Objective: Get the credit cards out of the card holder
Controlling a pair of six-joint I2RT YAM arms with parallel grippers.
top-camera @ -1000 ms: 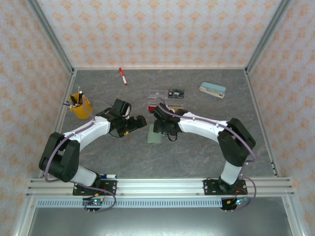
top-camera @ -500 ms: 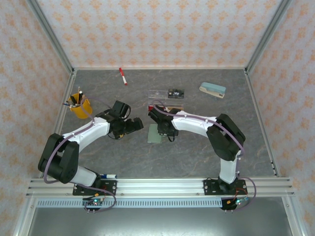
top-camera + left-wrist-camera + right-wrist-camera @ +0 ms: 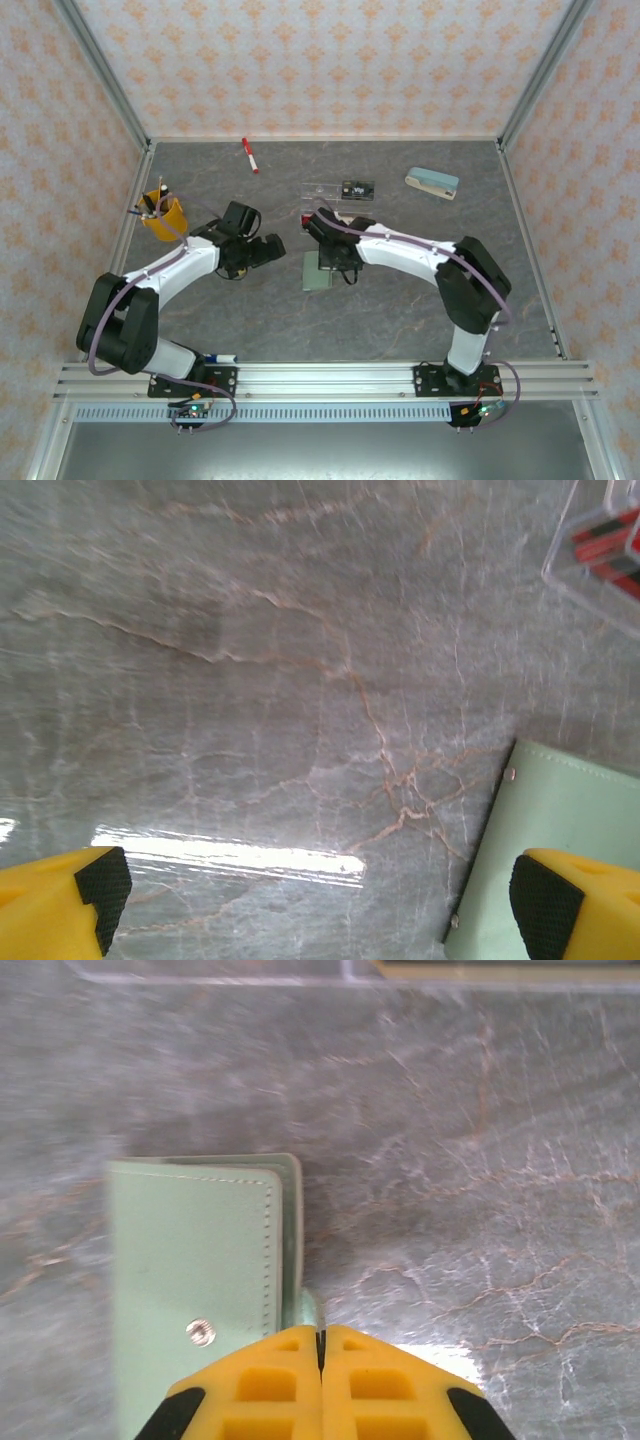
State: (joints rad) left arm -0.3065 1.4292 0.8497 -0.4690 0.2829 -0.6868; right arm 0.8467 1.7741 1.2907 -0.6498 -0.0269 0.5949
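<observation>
Card holder (image 3: 318,272): pale green, closed and lying flat near the middle of the table (image 3: 400,310), with its snap stud facing up.
Right claw (image 3: 322,1360): clenched, its tips pressed together right at the holder's little side tab. The tab is pinched between them.
Left claw (image 3: 320,900): released, with its fingers (image 3: 100,885) spread wide, a little way left of the holder.
Clear tray (image 3: 335,192): just beyond the holder, toward the table's far edge. A red-and-black flat piece (image 3: 610,545) lies in its left end.
Stapler (image 3: 432,183): right of the tray, toward the far right corner.
Red marker (image 3: 249,156): by the far edge, left of the middle.
Yellow cup (image 3: 163,215): at the left edge, holding pens.
</observation>
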